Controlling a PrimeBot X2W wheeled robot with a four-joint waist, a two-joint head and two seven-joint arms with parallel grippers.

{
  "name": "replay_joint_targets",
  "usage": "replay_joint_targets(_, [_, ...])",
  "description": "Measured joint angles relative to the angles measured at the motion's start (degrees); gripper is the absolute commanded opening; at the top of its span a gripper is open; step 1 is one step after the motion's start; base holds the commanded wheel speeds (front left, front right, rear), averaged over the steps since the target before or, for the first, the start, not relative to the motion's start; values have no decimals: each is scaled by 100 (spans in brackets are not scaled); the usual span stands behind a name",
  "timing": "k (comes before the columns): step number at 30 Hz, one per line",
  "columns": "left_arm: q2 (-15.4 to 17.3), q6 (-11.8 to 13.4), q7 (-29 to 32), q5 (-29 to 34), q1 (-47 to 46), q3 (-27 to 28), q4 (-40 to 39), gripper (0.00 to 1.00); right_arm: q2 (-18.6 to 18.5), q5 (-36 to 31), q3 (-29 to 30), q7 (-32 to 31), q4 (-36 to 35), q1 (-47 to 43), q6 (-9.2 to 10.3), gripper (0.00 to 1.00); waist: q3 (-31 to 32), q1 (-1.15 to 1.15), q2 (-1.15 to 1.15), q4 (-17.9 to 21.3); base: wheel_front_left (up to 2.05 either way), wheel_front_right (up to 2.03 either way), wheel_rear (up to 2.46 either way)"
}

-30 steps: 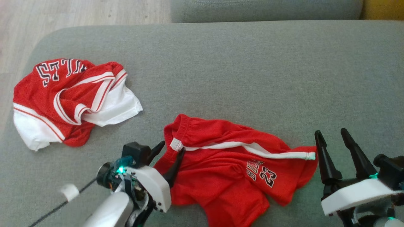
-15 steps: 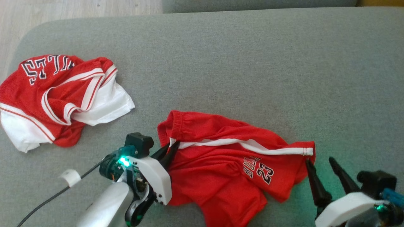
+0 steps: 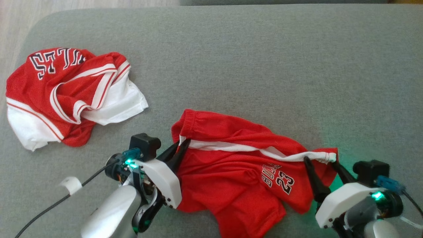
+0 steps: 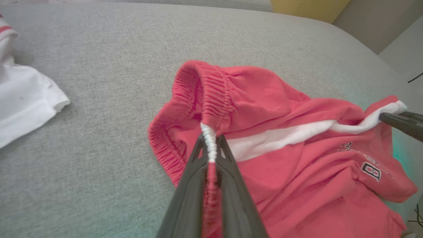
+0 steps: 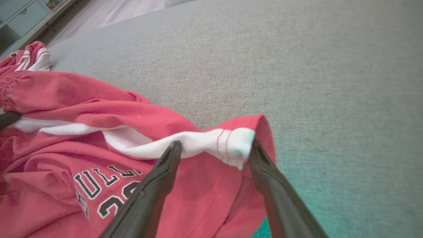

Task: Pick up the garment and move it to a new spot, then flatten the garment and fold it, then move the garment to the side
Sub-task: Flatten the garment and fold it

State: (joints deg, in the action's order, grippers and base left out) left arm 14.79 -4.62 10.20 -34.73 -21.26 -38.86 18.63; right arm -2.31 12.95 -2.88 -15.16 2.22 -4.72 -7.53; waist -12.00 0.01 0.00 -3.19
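Note:
The garment, red shorts [image 3: 231, 165] with a white side stripe and "BULLS 23" print, lies crumpled on the grey sofa cushion [image 3: 264, 66]. My left gripper [image 3: 182, 143] is shut on the waistband where the white stripe ends, and the left wrist view shows the fabric pinched between the fingers of this gripper [image 4: 209, 138]. My right gripper [image 3: 320, 161] is open, its fingers straddling the hem end of the stripe. In the right wrist view the white hem corner of the shorts [image 5: 115, 112] lies between the spread tips of the right gripper [image 5: 214, 143].
A second red and white jersey [image 3: 66, 92] lies bunched at the cushion's left end, close to the edge. Wooden floor [image 3: 19, 13] shows beyond that edge. The far right part of the cushion is bare. A cable [image 3: 49, 208] trails from my left arm.
My left gripper has shut on the waistband. My right gripper has come down until its open fingers straddle the hem corner. The head camera has shifted slightly.

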Motion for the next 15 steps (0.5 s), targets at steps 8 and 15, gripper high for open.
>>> replay_joint_targets(8, [-35, 0, -385, 0, 0, 31, -57, 0, -35, 0, 13, -48, 60, 133, 0, 0, -8, 0, 0, -99, 0, 0, 0])
replay_joint_targets(15, [70, 185, -1111, 157, 0, 376, -790, 0, -279, 15, 99, 164, -795, 359, 0, 0, 157, 0, 0, -85, 0, 0, 0])
